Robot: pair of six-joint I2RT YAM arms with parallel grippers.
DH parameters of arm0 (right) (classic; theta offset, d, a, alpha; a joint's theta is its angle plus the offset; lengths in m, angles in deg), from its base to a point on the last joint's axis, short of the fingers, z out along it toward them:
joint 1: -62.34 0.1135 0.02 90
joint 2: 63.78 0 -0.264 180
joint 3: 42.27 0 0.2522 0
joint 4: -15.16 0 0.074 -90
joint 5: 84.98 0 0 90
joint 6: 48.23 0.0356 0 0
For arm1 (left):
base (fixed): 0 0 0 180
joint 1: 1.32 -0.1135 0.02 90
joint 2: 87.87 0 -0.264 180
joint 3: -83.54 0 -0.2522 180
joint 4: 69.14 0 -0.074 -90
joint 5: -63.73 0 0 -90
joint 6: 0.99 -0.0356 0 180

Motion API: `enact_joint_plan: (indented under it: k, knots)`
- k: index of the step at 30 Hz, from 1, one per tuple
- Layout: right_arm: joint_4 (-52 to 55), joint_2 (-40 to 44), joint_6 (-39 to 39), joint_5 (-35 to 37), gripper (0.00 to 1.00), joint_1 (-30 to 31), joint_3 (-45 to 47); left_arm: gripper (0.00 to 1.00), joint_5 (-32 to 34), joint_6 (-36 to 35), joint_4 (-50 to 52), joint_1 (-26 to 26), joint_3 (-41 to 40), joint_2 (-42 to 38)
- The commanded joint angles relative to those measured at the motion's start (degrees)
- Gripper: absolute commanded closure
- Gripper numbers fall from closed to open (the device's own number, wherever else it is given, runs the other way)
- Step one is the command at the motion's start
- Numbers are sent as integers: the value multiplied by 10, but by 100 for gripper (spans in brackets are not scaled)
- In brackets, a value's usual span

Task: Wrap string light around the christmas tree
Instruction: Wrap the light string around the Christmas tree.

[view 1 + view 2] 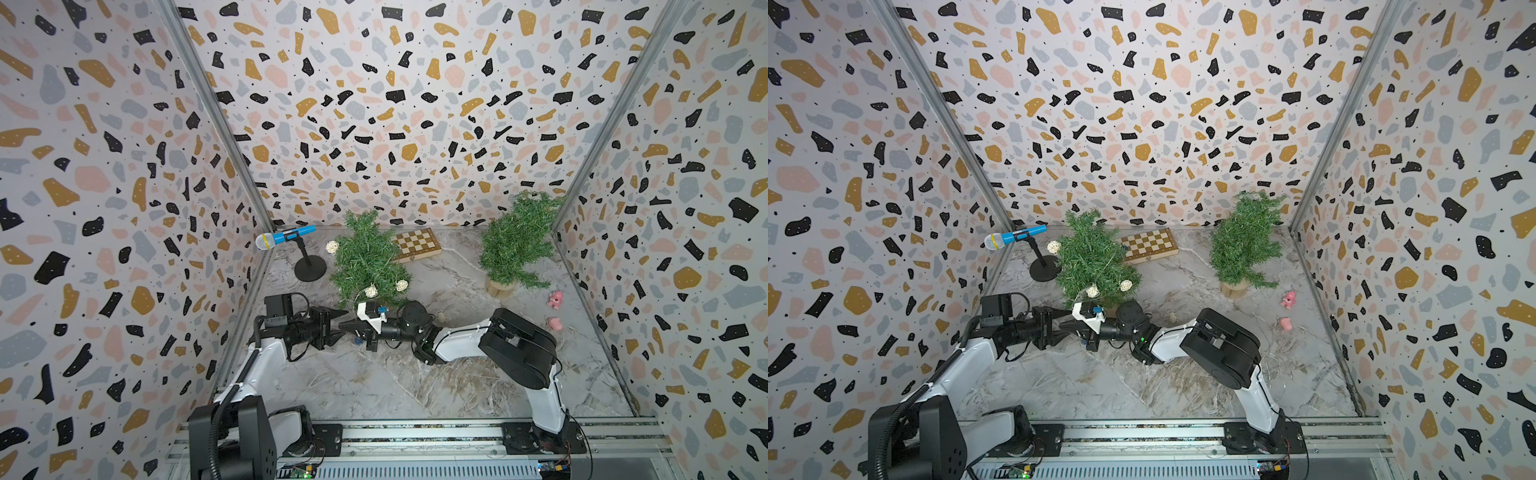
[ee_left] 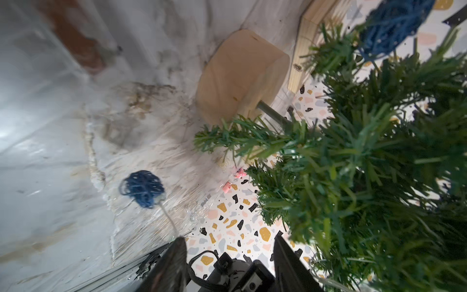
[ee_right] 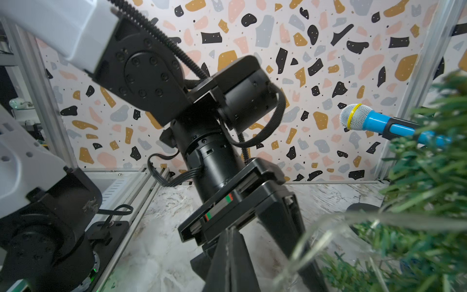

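A marble-patterned table (image 1: pixel 415 374) fills the lower middle of both top views, with speckled walls around it. The right arm (image 1: pixel 515 349) reaches leftward from the lower right, and the left arm (image 1: pixel 266 357) rises from the lower left. The christmas tree (image 1: pixel 365 262) stands a little left of centre. A second tree (image 1: pixel 515 241) stands well apart at the right. A chessboard (image 1: pixel 417 244) lies between them by the back wall, and a microphone (image 1: pixel 286 237) on a stand sits left of the christmas tree. Just below that tree the grippers meet. The right gripper (image 1: pixel 347 324) has its jaws together, pinching the thin clear wire. The left gripper (image 1: pixel 340 325) has its jaws apart on either side of the right one's tip. The string light (image 1: pixel 371 291) hangs on the christmas tree, pale woven balls at its upper left and lower branches. In the left wrist view one ball (image 2: pixel 142 188) dangles from the wire over the table. Two pink toys (image 1: pixel 555 299) lie at the right
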Motion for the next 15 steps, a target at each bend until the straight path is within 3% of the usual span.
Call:
enact_joint_plan:
  k: [1, 8, 12, 15]
  knots:
    - [40, -4, -57, -3, 100, 2, -24, 40, -34, -22, 2, 14, 7, -2]
    - [59, -10, -138, 56, 100, 19, -29, 39, -43, -68, 61, 15, -4, -10]
    - [44, 7, -150, 85, 100, 21, -11, 40, 18, -202, 209, -12, 34, -21]
    - [60, 24, -181, 116, 100, 20, 1, 38, 53, -232, 247, -32, 65, -38]
